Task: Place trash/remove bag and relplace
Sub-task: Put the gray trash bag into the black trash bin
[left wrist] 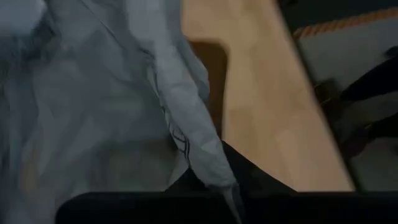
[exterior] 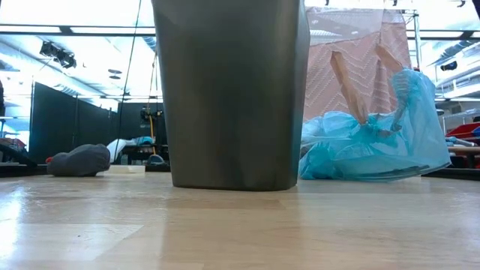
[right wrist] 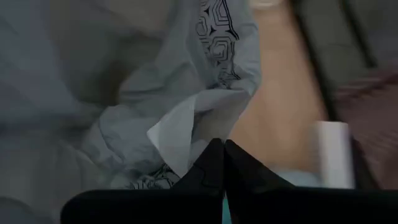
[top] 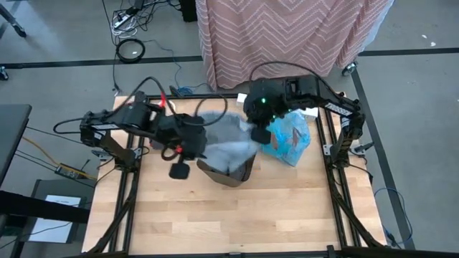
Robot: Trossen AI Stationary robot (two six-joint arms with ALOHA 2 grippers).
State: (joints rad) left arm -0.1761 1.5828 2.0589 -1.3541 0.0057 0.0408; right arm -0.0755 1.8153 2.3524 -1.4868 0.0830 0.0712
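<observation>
A dark bin (top: 233,175) stands upright mid-table; in the low view its grey wall (exterior: 232,90) fills the middle. A pale grey bag (top: 226,140) hangs spread out above the bin's mouth, between my two grippers. My left gripper (top: 199,140) is shut on the bag's left side and my right gripper (top: 257,129) on its right side. Both wrist views are filled with the crumpled grey film (left wrist: 93,106) (right wrist: 93,74), which carries a black printed pattern. A full blue bag (top: 290,140) lies on the table just right of the bin. No loose trash shows. My left gripper (left wrist: 233,190) pinches a gathered fold of the bag's edge (left wrist: 214,171) between its two fingers, slanting down from the table's left. The film hangs crumpled and slack ahead of the fingers, above the bin. My right gripper (right wrist: 222,149) pinches a bunched fold of the bag (right wrist: 186,146) at its shut fingertips, slanting down from the table's far right. Several layers seem gathered there. The film spreads slack away from the fingers toward the bin.
The blue bag (exterior: 375,142) lies on the table close to the bin's right side. A dark grey lump (exterior: 79,160) lies on the table left of the bin. A pink patterned cloth (top: 287,36) hangs beyond the far edge. Bare wood (top: 229,215) lies toward the near edge.
</observation>
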